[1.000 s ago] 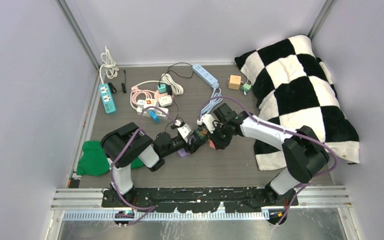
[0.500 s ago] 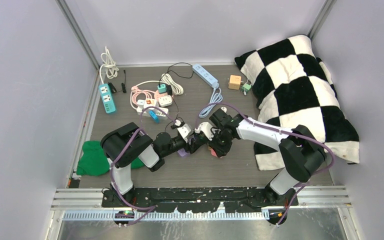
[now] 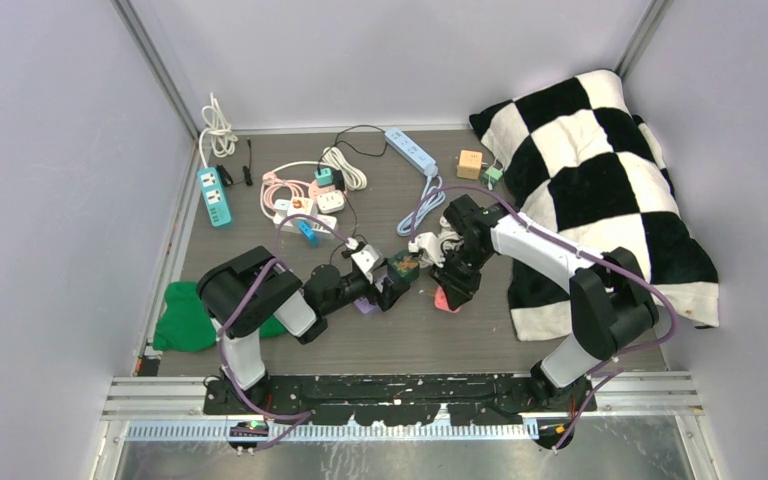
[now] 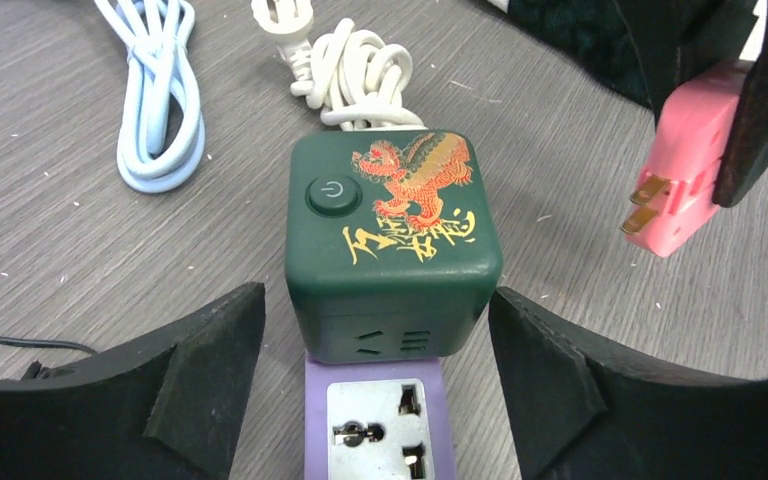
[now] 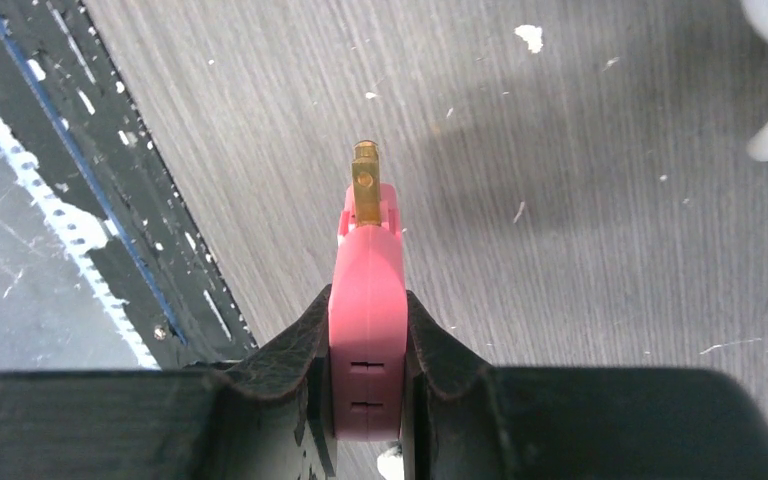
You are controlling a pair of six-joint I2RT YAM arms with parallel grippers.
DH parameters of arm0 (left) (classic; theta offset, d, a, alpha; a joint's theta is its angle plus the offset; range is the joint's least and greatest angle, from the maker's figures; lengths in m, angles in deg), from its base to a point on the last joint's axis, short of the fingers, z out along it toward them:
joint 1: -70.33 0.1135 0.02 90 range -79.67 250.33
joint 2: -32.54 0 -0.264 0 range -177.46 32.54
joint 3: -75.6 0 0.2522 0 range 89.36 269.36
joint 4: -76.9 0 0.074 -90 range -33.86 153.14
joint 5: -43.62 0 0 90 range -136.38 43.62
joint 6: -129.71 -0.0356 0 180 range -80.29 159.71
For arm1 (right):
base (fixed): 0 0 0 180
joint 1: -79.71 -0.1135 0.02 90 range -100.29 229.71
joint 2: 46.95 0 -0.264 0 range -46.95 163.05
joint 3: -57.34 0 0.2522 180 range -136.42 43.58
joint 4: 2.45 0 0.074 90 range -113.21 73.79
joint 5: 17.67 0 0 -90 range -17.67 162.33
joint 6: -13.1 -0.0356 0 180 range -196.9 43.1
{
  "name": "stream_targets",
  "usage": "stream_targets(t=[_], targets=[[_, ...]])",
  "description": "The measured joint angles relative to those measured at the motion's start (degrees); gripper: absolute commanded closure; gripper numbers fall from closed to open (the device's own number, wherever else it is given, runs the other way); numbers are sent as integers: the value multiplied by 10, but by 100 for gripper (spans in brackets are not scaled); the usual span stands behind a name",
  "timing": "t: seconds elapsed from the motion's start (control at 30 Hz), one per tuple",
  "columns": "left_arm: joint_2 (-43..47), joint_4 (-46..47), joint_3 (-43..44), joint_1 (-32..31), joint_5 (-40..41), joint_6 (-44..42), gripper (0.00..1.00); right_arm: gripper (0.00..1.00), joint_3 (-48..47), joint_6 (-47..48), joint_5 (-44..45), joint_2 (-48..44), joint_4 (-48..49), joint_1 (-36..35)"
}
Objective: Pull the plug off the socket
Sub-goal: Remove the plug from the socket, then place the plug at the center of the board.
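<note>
The socket is a dark green cube with a gold and red dragon print and a power button, sitting on the table at the end of a purple adapter. My left gripper is open, its fingers on either side of the cube with a gap on each side. The pink plug with brass prongs is clear of the socket, and my right gripper is shut on it. In the top view the plug hangs to the right of the cube.
A black and white checkered pillow fills the right side. A green cloth lies at the left edge. Power strips, adapters and coiled cords lie behind the cube, with a light blue cable nearby.
The right gripper has drawn the pink plug away from the green cube, to the right and toward the near edge. The left jaws have opened off the cube.
</note>
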Motion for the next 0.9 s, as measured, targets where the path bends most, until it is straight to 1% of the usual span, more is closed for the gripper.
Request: stream_targets(t=[0.07,0.1,0.13,0.3,0.43,0.47,0.57,0.6,0.67,0.7,0.77,0.9], targets=[[11,-7,-6,0,5,3,8,99,-2,14,-11,0,-17,4],[17,-9,-9,0,6,4,2,99,-3,19,-16,0,-23,4],[26,-11,-13,0,9,7,1,99,-4,24,-22,0,-30,5],[76,-23,-32,0,15,11,0,99,-15,39,-51,2,-57,15],[169,-92,-42,0,23,15,0,99,-27,50,-73,3,-72,29],[202,-119,-42,0,27,18,0,99,-29,53,-78,3,-75,31],[322,-261,-18,0,36,30,0,99,-35,63,-101,3,-91,43],[367,-342,9,0,42,33,0,99,-38,67,-110,3,-96,48],[426,-472,68,0,56,44,0,99,-42,72,-126,3,-107,57],[447,-516,90,0,62,52,0,99,-44,75,-135,3,-112,62],[498,-597,129,0,81,79,0,99,-48,80,-153,3,-120,72],[587,-692,138,0,128,176,0,98,-58,86,-188,3,-137,90]])
